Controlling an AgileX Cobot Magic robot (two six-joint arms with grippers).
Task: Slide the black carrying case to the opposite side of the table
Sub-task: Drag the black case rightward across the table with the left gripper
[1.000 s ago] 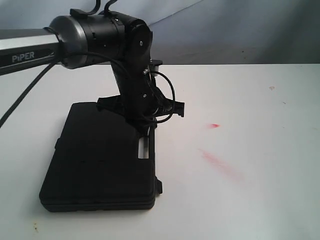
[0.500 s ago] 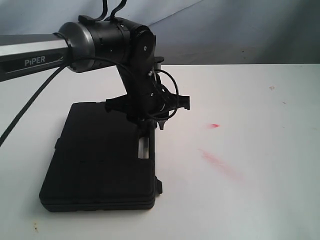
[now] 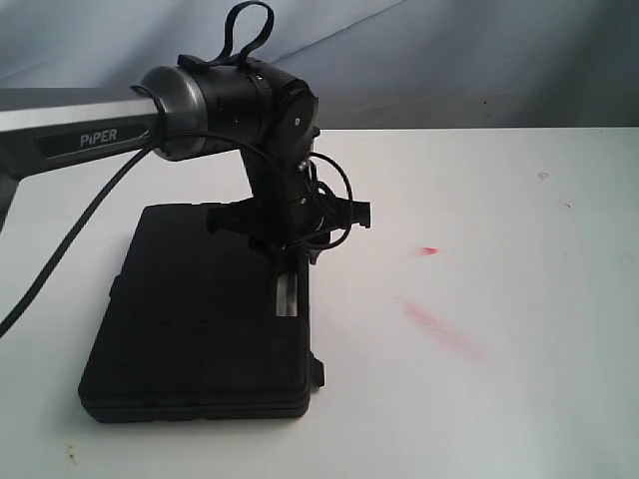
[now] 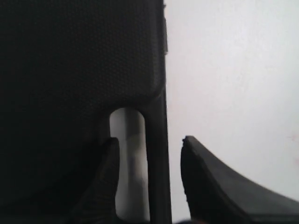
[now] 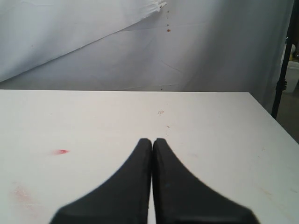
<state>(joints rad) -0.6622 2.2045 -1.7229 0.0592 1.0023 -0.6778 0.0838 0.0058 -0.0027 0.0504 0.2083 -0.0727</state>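
The black carrying case [image 3: 200, 319] lies flat on the left part of the white table [image 3: 499, 200]. Its handle slot [image 3: 287, 294] runs along its right edge. My left gripper [image 3: 297, 255] points down at that edge and is open. In the left wrist view the left gripper [image 4: 149, 140] straddles the handle bar [image 4: 159, 163]: one finger [image 4: 108, 177] sits in the slot, the other finger [image 4: 205, 186] is outside over the table [image 4: 233, 70]. Gaps show on both sides of the bar. My right gripper [image 5: 152, 140] is shut and empty above bare table [image 5: 93, 121], out of the exterior view.
Red smears [image 3: 439, 327] and a small red spot [image 3: 427, 250] mark the table right of the case. A grey backdrop [image 3: 479, 60] hangs behind the far edge. The table's right edge and a dark stand [image 5: 282, 70] show in the right wrist view.
The left arm has extended to the right and its wrist has turned, keeping the gripper over the case's handle. The case has not moved.
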